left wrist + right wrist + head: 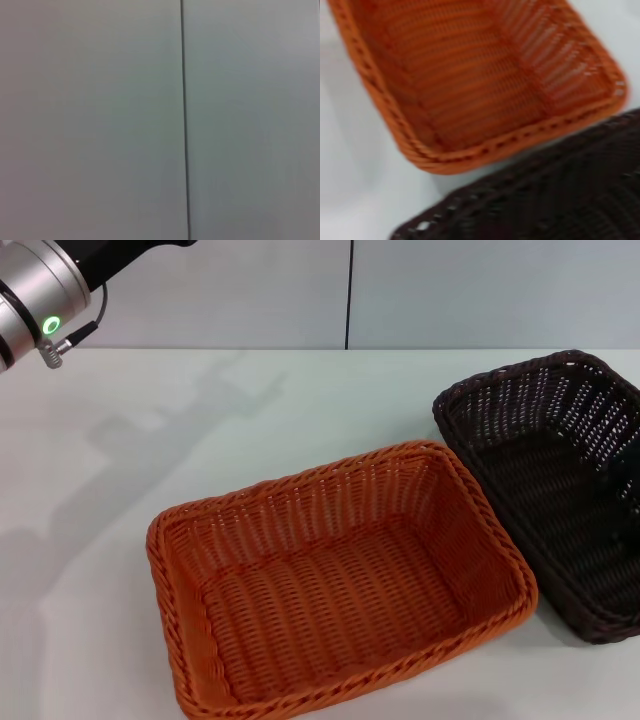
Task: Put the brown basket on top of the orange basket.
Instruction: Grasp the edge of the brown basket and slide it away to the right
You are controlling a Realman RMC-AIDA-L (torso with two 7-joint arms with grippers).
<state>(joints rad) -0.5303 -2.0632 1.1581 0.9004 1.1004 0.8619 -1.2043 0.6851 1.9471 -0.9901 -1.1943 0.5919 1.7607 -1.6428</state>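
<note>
The orange basket (340, 580) sits empty on the white table at the front centre. The brown basket (560, 480) stands right beside it on the right, empty too, their rims nearly touching. The right wrist view looks down on both from close above: the orange basket (470, 80) and the brown basket's rim (545, 200). The right gripper shows dark over the brown basket at the head view's right edge. Only a silver segment of the left arm (35, 300) is seen at the far left, raised above the table. The left wrist view shows only a grey wall (100, 120) with a dark seam.
The white table (200, 420) stretches bare to the left and behind the baskets. A grey wall with a vertical seam (349, 290) closes the back. The brown basket reaches the right edge of the head view.
</note>
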